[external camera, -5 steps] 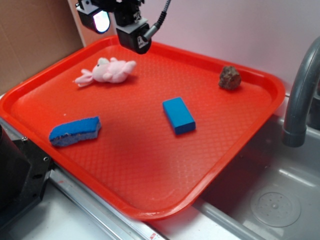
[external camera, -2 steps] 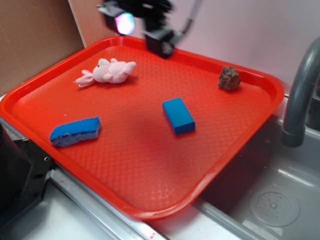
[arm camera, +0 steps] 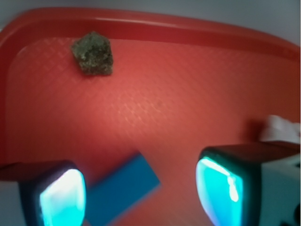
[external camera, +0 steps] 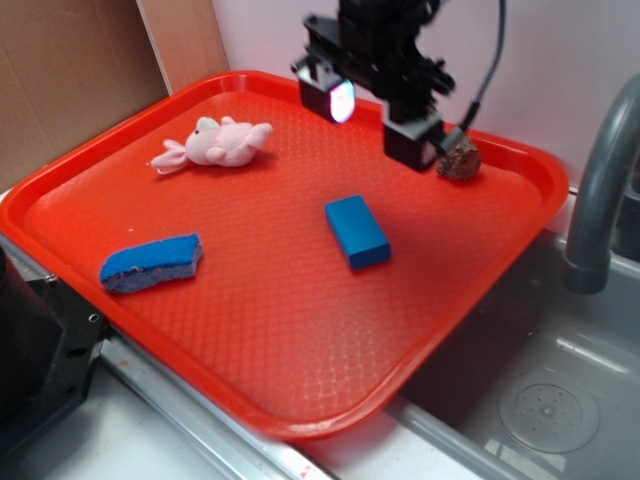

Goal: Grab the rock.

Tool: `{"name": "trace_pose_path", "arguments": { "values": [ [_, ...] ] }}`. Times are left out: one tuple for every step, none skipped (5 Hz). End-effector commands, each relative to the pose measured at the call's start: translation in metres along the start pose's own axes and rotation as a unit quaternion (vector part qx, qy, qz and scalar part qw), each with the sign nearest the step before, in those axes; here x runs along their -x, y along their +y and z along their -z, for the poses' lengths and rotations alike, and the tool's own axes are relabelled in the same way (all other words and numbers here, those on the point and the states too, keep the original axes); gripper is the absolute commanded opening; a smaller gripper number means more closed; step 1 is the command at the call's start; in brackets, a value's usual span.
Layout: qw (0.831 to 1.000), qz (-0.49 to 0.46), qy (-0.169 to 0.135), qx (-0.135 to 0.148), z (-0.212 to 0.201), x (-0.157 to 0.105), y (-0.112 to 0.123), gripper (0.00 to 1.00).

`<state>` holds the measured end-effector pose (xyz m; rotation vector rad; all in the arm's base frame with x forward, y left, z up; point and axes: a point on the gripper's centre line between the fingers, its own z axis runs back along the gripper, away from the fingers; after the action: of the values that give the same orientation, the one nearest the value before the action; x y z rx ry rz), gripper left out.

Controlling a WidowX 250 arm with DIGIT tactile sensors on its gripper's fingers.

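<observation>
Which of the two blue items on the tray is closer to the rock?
The blue block, mid-tray: smooth and rectangular. The ragged blue sponge lies by the near-left rim, far from the rock.

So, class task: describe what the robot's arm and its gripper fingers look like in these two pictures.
The arm is black and blocky, with a thin black cable looping off its right side in the exterior view. The gripper has two dark-cased fingers whose inner faces glow bright cyan-white in the wrist view. From outside, one lit pad shows pale blue-white. No markings are readable.
</observation>
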<state>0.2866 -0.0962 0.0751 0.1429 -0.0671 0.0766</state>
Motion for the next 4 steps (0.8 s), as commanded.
{"name": "trace_pose_path", "arguments": {
  "values": [
    [0.995,-0.051,-0.061,0.056,0.008,-0.034,0.002,1.00],
    [0.997,-0.038,-0.049,0.050,0.021,-0.057,-0.006,1.00],
    [0.998,-0.013,-0.042,0.040,0.035,-0.077,-0.023,1.00],
    [0.998,-0.009,-0.041,0.042,0.040,-0.091,-0.026,0.91]
  ]
}}
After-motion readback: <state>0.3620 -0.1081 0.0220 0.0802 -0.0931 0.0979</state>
